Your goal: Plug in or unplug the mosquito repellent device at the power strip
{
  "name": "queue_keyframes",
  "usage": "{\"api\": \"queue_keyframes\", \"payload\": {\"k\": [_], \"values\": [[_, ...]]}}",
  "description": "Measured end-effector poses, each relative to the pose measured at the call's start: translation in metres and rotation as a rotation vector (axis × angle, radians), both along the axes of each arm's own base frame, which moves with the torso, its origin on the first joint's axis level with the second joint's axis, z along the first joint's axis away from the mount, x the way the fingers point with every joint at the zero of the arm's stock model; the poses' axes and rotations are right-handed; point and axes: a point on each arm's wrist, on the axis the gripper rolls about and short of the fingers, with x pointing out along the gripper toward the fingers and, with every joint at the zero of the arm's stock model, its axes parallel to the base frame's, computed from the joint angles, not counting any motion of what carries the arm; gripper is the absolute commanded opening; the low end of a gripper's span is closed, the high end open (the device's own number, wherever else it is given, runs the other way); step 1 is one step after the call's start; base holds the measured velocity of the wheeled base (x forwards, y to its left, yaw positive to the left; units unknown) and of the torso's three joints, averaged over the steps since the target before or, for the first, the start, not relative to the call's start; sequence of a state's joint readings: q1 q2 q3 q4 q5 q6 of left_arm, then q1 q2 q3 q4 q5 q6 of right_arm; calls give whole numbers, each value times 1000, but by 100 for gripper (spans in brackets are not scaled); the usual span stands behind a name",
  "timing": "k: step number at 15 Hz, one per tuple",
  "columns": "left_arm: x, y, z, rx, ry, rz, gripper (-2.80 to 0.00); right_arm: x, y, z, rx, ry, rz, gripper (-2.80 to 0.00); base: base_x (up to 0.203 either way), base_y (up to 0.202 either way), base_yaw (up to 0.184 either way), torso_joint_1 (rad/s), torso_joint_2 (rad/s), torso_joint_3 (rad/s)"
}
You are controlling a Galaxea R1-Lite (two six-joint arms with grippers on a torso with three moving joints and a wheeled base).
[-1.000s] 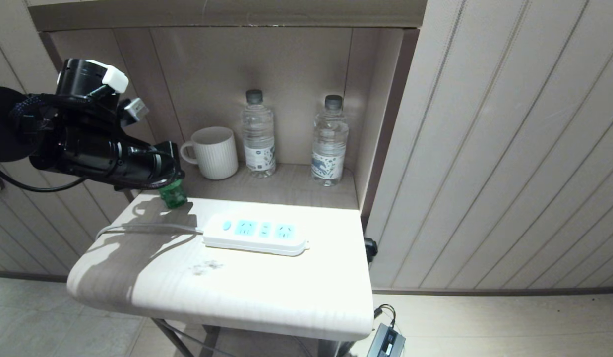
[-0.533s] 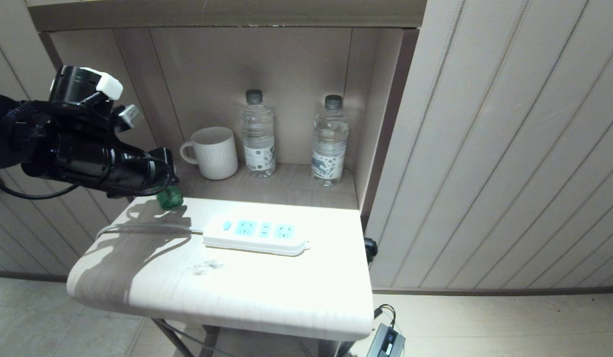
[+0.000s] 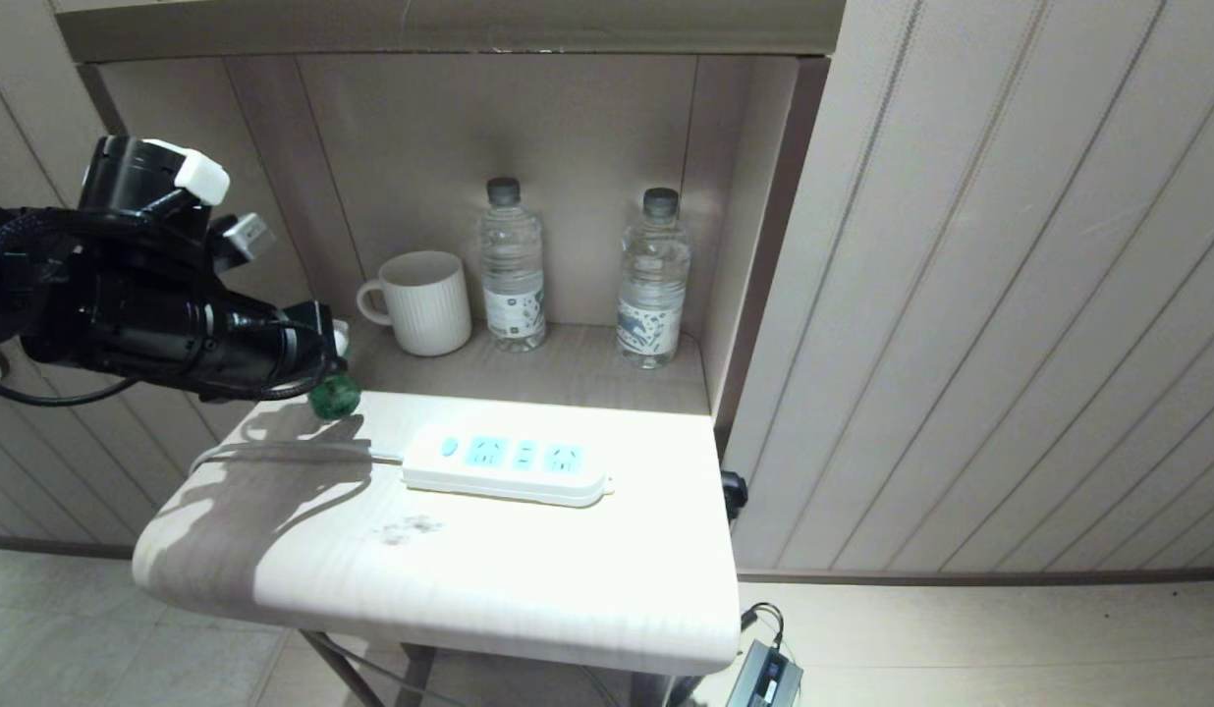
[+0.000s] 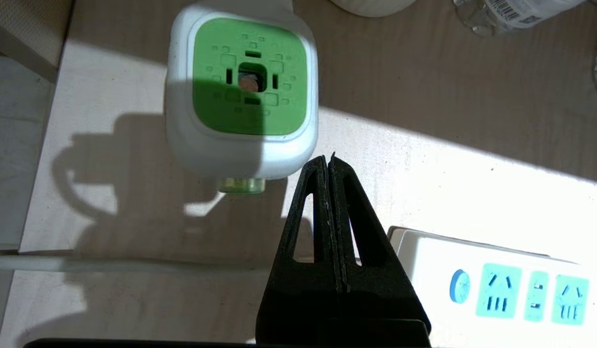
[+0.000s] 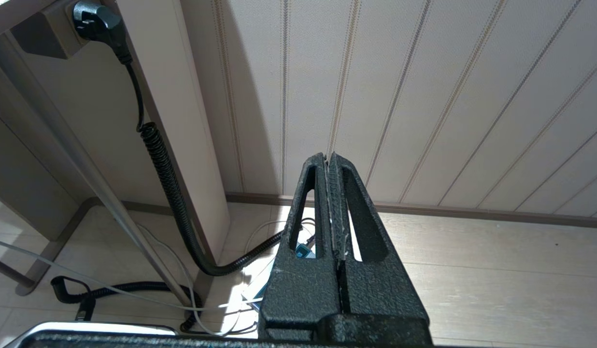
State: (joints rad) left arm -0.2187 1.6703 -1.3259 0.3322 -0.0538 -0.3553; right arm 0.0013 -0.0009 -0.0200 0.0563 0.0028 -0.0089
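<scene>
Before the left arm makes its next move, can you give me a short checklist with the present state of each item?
1. Mosquito repellent device stands upright on the table, not in the power strip: ok.
2. Left gripper is shut and empty, beside the device, so it is not ready to grasp: not ok.
3. Sockets on the strip are all free: ok.
4. Mug and water bottles stand back in the niche, apart from the strip: ok.
5. Right gripper is parked low, near the floor: ok.
</scene>
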Motion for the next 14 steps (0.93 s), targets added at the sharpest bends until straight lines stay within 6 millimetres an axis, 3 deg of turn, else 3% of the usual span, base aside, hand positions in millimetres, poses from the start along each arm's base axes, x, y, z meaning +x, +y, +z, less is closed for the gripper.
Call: {"api": "queue_keyframes", "payload": {"k": [8,11,14], "values": [[-10,2,-2,4,8,-10,-280,0,0,0,0,0,0,-280,0,0,0,0,0,0],[-27,2,8,-11,-25,-42,-280,0,0,0,0,0,0,-280,0,0,0,0,0,0],[-57,7,18,-49,-99,-84,-280,0,0,0,0,0,0,-280,0,0,0,0,0,0]]}}
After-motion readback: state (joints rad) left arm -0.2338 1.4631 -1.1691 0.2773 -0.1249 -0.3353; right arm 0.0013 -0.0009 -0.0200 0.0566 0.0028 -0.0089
